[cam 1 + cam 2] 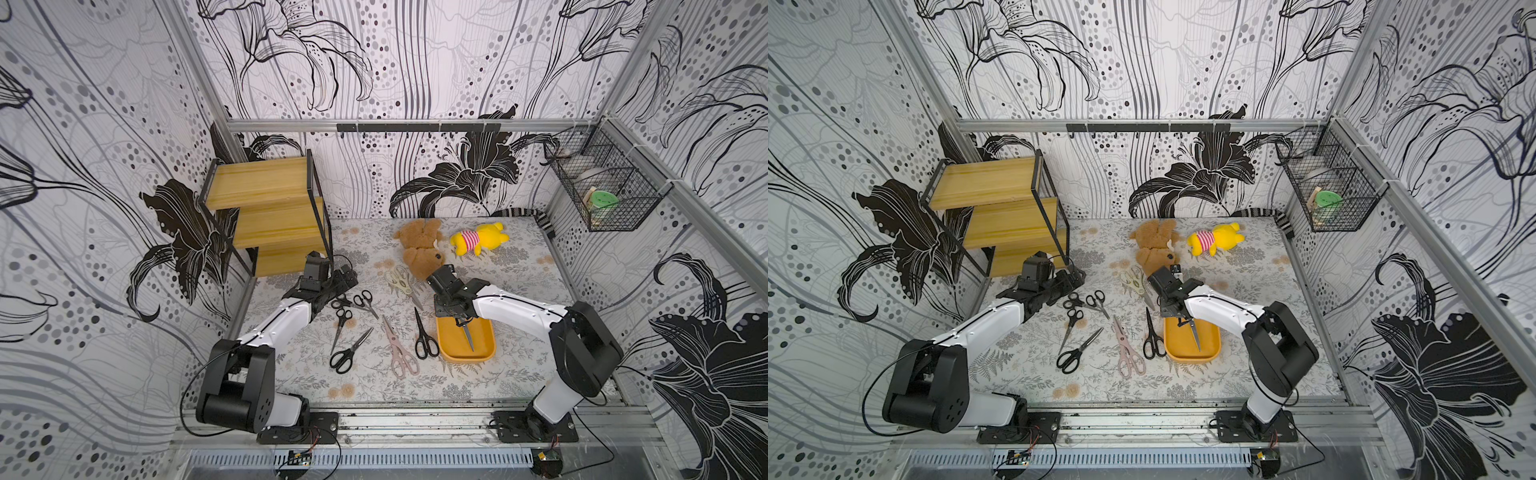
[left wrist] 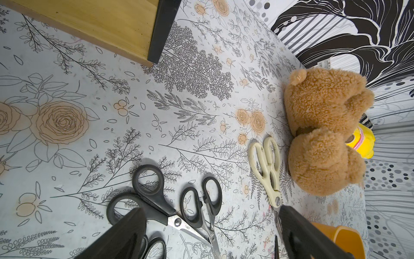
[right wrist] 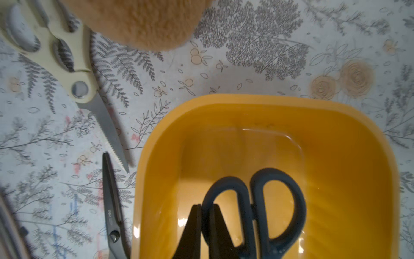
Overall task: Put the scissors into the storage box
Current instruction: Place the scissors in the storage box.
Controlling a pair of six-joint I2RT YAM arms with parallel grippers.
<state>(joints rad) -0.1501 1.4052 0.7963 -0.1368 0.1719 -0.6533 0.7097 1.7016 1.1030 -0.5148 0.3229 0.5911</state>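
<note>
Right wrist view: blue scissors gripped inside the box

The right gripper [image 3: 205, 209] has its jaws clamped on one handle loop of the blue scissors [image 3: 254, 201], which hang within the walls of the box [image 3: 161, 145]. In both top views the blades slant down toward the box's near end. Whether the tip touches the floor cannot be told.

The left gripper [image 2: 211, 209] hovers with jaws wide apart by two crossed black pairs [image 2: 178, 222], near the shelf [image 1: 266, 208].

Outside the box, these lie on the table [image 1: 519, 374]:
- cream shears [image 1: 399, 280] beside the teddy [image 1: 422, 249]
- pink shears [image 1: 397, 345]
- three more black pairs: one [image 1: 420, 332] just beside the box and two [image 1: 357, 345] [image 1: 338, 332] left of the pink shears
</note>
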